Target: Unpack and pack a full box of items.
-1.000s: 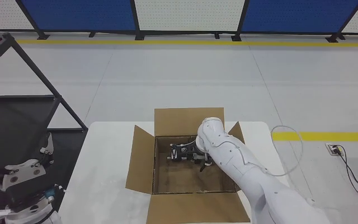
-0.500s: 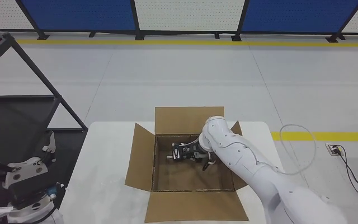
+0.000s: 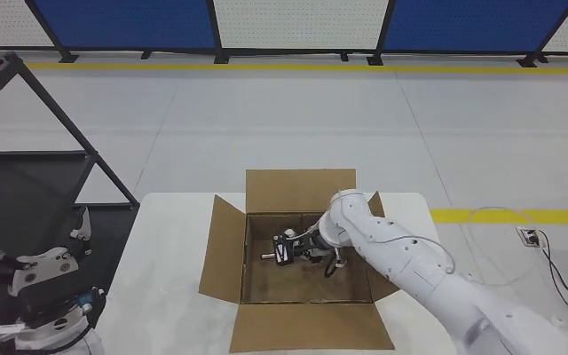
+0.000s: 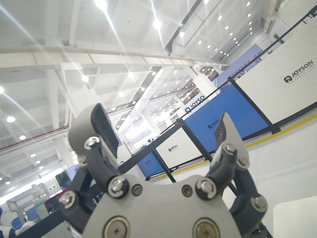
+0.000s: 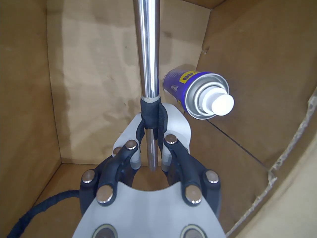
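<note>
Worktop unpacking seems early: inside the box, the right pincer clamps a chrome rod, a spray can awaits, and the left pincer gapes apart.

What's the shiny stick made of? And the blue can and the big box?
The stick looks like polished metal: bright mirror streaks run along it. The blue can seems metal too, by its silvery rim; its white cap looks plastic. The box is matte brown cardboard, ragged at one edge.
</note>
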Controlling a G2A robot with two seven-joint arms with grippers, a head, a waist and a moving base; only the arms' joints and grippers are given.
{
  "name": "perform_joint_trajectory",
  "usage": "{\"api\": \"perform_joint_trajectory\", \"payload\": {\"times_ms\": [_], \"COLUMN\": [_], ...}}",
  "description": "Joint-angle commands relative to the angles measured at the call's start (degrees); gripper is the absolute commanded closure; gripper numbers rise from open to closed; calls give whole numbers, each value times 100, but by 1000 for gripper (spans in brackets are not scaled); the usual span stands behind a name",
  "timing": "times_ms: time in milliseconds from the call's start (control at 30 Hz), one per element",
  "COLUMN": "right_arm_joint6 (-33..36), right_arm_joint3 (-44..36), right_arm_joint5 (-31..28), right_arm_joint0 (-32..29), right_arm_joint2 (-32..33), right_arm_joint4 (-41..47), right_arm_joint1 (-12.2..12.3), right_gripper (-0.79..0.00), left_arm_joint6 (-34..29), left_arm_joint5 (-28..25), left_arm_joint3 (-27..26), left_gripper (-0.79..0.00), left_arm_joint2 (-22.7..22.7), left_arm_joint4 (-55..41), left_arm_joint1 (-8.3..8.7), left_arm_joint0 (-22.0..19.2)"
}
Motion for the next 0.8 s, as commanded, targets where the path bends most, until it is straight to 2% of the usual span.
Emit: {"api": "perform_joint_trajectory", "payload": {"times_ms": [0, 233, 400, 433, 767], "right_arm_joint6": [258, 1049, 1707, 1841, 1841], "right_arm_joint3": [-596, -2695, -3922, -4066, -4066], "right_arm_joint5": [123, 405, 528, 543, 543], "right_arm_joint0": [-157, -925, -1511, -1595, -1595], "right_arm_joint2": [219, 1184, 1840, 1944, 1944], "right_arm_joint4": [51, -26, -15, 3, 3], "right_arm_joint1": [248, 1089, 1497, 1553, 1553], "right_gripper": [0, 0, 0, 0, 0], "left_arm_joint6": [-8, 16, 38, 44, 90], "left_arm_joint5": [-6, -55, -81, -80, -97], "left_arm_joint3": [3, 32, 60, 68, 106], "left_gripper": [-785, -785, -785, -785, -785], "left_arm_joint2": [4, 30, 52, 53, -4], "left_arm_joint4": [3, -10, -24, -29, -154], "left_arm_joint1": [-2, -4, -7, -7, -10], "left_arm_joint0": [-3, -37, -53, -54, -46]}}
